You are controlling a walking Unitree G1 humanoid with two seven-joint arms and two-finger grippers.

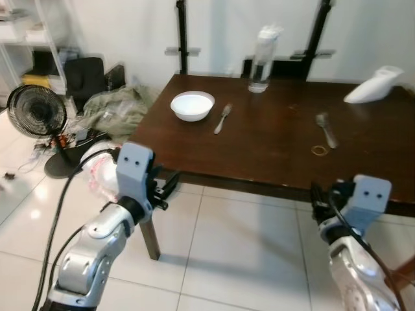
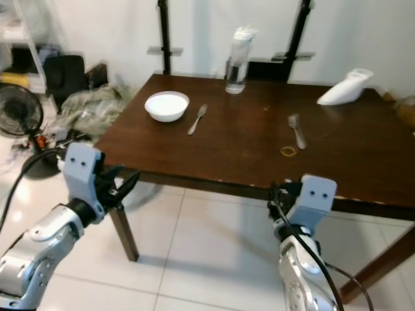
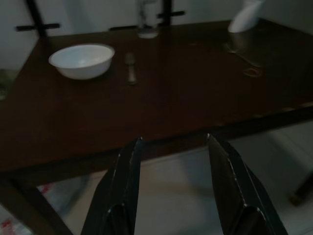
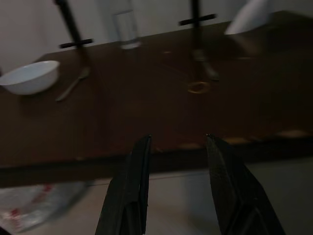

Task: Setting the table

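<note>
A dark wooden table (image 1: 259, 162) stands in front of me. On its far left part sits a white bowl (image 1: 192, 105), and a metal utensil (image 1: 222, 118) lies just to the right of it. A second utensil (image 1: 326, 128) lies further right, with a small yellowish ring (image 1: 319, 151) in front of it. My left gripper (image 3: 173, 138) is open and empty, held low before the table's near edge by its left leg. My right gripper (image 4: 178, 137) is also open and empty, just short of the near edge and in line with the ring.
A clear water bottle (image 1: 262, 59) stands at the table's far edge, and a white curved object (image 1: 376, 84) lies at the far right. On the tiled floor to the left are a black fan (image 1: 35, 111) and a heap of cloth (image 1: 117, 107). Two black stands (image 1: 182, 35) rise behind the table.
</note>
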